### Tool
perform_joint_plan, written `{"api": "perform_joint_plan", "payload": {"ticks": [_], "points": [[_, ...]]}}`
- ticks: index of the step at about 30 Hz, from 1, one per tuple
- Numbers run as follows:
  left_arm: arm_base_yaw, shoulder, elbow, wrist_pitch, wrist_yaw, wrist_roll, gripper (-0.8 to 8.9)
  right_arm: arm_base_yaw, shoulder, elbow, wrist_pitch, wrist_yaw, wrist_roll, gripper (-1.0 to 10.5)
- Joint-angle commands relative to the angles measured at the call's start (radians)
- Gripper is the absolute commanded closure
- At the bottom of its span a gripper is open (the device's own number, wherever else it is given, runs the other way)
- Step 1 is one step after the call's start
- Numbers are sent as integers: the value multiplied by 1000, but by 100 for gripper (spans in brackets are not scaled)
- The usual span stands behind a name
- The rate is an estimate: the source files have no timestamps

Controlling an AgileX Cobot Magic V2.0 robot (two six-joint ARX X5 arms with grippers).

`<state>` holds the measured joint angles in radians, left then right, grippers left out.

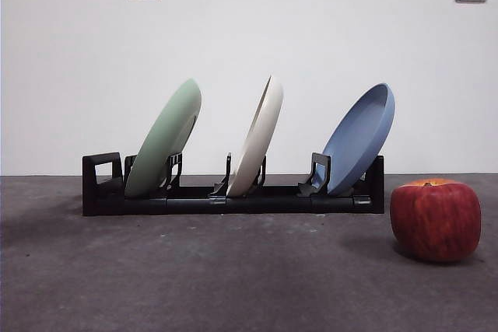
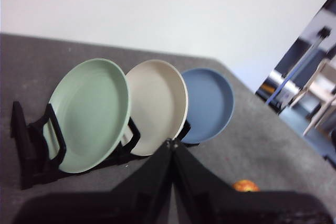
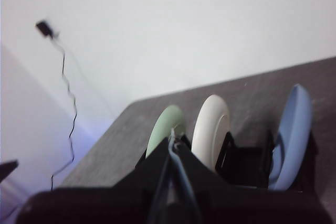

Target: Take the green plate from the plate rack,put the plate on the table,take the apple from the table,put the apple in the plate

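Note:
The green plate (image 1: 165, 139) leans in the leftmost slot of the black plate rack (image 1: 233, 201) on the dark grey table (image 1: 233, 285); it also shows in the left wrist view (image 2: 89, 114) and the right wrist view (image 3: 165, 129). The red apple (image 1: 435, 219) sits on the table to the right of the rack, and a small part of it shows past the left gripper's jaws (image 2: 245, 185). My left gripper (image 2: 172, 145) is shut, holding nothing, back from the rack. My right gripper (image 3: 172, 142) is shut and empty too. Neither arm appears in the front view.
A cream-white plate (image 1: 258, 139) stands in the rack's middle slot and a blue plate (image 1: 359, 138) in its right slot. The rack's square loop handle (image 1: 102, 172) is at its left end. A white wall with two sockets rises behind.

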<state>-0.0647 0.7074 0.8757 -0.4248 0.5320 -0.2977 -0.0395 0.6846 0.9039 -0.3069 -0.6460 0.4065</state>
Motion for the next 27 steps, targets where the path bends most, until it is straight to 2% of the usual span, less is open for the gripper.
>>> {"api": "perform_joint_plan", "payload": {"ticks": [1,6,11,12,17,20,22,27], "points": [[-3,113,115,-64,3,85,816,1,98,99,-71,-20,-84,945],[-11,286,288,-157,2,126,814,2,253,254,-237,-20,-174,945],[-40,418,394,-193,0,128,796,11,373,360,-364,-16,-243,933],[-47,434,403,-191,0,127,763,16,389,372,-379,-15,-253,903],[-92,498,412,-164,-1,127,528,43,452,417,-407,1,-254,602],[-114,526,412,-157,-2,127,521,64,472,430,-407,30,-254,496],[-128,544,413,-136,-22,126,521,80,480,434,-403,51,-254,491],[-172,603,443,-85,-145,127,521,116,491,434,-397,64,-254,498]]}}
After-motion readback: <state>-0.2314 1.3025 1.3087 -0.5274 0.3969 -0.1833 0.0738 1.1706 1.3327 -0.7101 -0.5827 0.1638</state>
